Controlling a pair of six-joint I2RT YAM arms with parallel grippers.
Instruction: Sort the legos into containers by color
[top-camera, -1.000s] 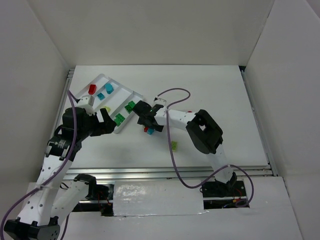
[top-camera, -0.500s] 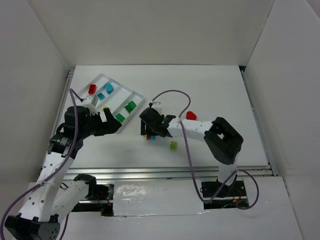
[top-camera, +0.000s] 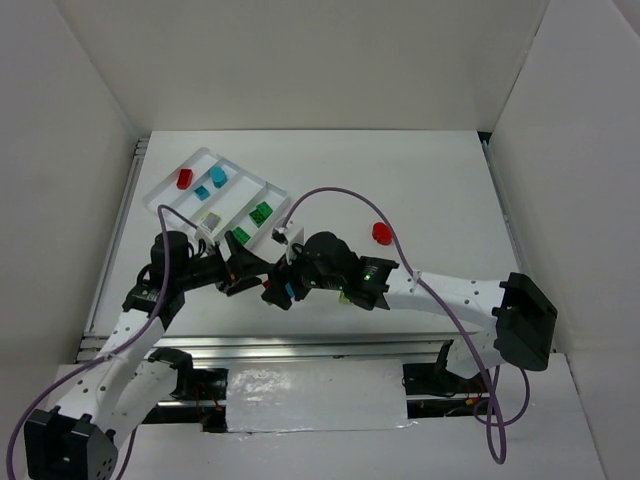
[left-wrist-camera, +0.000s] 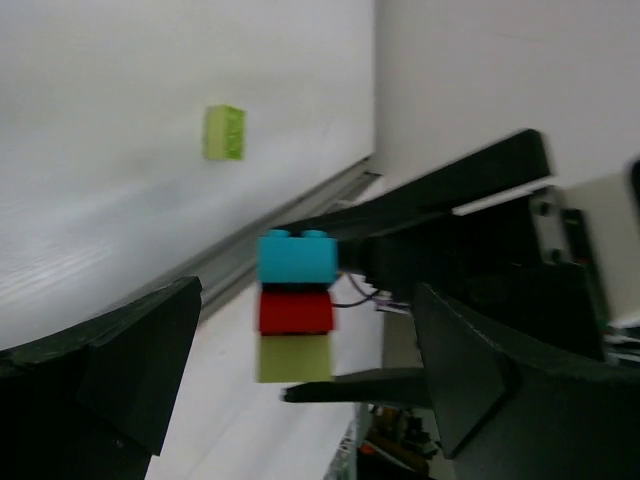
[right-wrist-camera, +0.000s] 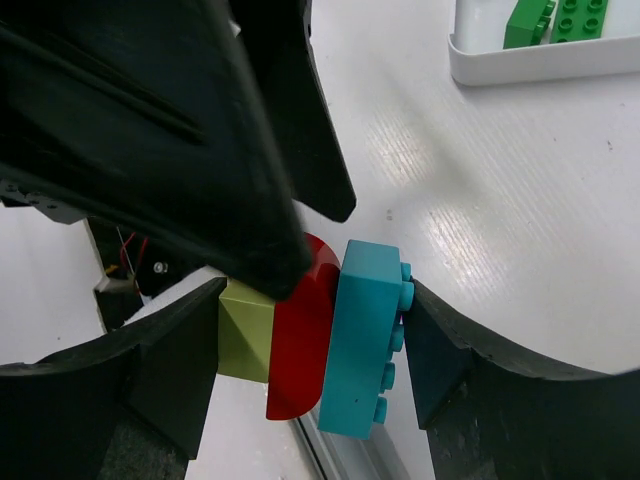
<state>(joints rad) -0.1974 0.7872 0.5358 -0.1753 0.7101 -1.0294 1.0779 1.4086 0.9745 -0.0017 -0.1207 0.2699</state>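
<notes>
well, left first: a shallow white plastic tray (top-camera: 160, 191) with four long lanes. counted in it: one red studded brick (top-camera: 184, 179), two teal bricks (top-camera: 218, 176), one pale yellow brick (top-camera: 211, 218), two green bricks (top-camera: 262, 211). six sorted.

my left gripper (top-camera: 245, 272) sits just off the tray's near corner, jaws spread wide, holding nothing. the stack hangs between its fingers (left-wrist-camera: 130, 350), touching neither as far as the left wrist view shows.

my right gripper (right-wrist-camera: 312, 335) is clamped end to end on a three-brick plastic stack (left-wrist-camera: 295, 305) of teal, red and yellow-green, held above the white table (top-camera: 450, 180), close to its front rail.

right of that: one loose lime brick (left-wrist-camera: 224, 132) and one loose red brick (top-camera: 381, 233). eleven bricks seen: three red, three teal, two green, three yellowish.

risks, as i judge them: the stack is mixed colours, so no lane suits it whole. if my left closes off-centre, the twist could pop the stack out of my end grip, and a drop here might go over the rail. a pull may also free only one brick.
</notes>
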